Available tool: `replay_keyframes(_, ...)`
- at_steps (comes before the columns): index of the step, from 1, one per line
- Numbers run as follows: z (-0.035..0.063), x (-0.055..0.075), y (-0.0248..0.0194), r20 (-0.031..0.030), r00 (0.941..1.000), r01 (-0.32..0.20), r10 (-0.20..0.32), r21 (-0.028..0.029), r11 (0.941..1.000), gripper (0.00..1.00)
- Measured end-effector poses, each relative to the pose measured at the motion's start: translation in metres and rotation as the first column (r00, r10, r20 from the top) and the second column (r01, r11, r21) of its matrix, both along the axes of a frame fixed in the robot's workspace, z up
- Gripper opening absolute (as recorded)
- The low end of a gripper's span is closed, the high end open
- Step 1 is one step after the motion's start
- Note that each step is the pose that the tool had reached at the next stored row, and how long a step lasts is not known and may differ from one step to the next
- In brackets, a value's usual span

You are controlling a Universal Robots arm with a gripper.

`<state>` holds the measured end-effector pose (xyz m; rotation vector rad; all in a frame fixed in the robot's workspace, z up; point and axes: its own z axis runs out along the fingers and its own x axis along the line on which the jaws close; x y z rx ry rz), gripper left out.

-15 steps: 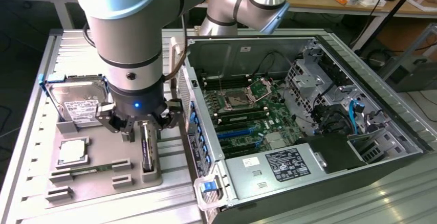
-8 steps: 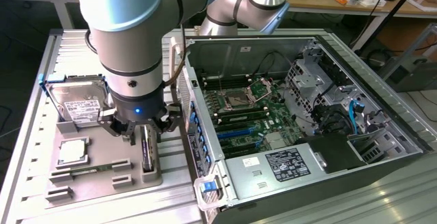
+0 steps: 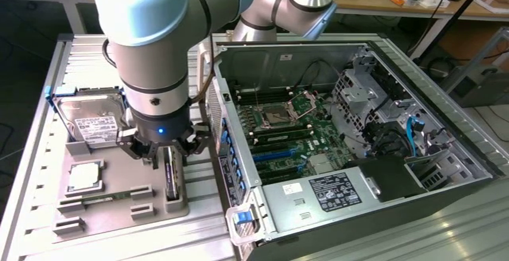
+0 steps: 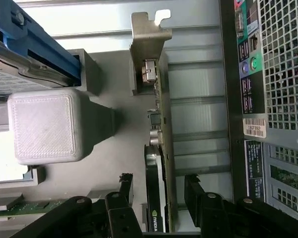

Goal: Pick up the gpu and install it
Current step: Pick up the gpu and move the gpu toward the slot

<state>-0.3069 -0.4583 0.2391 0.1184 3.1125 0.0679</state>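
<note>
- The job has hardly begun: the gpu point(image 3: 171, 180) stands on its long edge in a slot of the grey holder tray point(image 3: 119, 159), out on the ribbed tabletop point(image 3: 87, 52) beside the open computer case point(image 3: 238, 76). It is not yet lifted and not yet installed.
- Inside the case, the motherboard point(image 3: 294, 127) lies exposed, and the blue expansion slots point(image 3: 275, 154) look to have no card in them. By my reckoning, the whole of the picking up and fitting is left to do.
- The claw point(image 3: 167, 152) hangs directly above the card, pointing straight down, on the side of the case towards the exterior view's left.
- In the wrist view, the claw point(image 4: 159, 183) is spread wide, one dark finger point(image 4: 123, 186) on each side of the gpu point(image 4: 155, 163). The card runs between them with a gap showing on both sides, so it grips nothing at this point.
- The card's silver bracket point(image 4: 148, 42) is at the far end, away from the fingers, so the claw straddles the body of the card rather than the bracket.
- The hard drive point(image 3: 92, 121) and the square chip point(image 3: 83, 177) sit in their own places on the tray, apart from the claw.
</note>
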Motion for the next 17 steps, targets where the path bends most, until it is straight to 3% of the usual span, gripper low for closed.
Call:
replay_keyframes(8, -0.0005, -0.0012, 0.0070, 0.0001, 1.0000, 0.000, 0.000, 0.0000, 1.0000, 0.54)
replay_keyframes(17, -0.0004, -0.0036, 0.0077, 0.0000, 1.0000, 0.000, 0.000, -0.0001, 1.0000, 0.54)
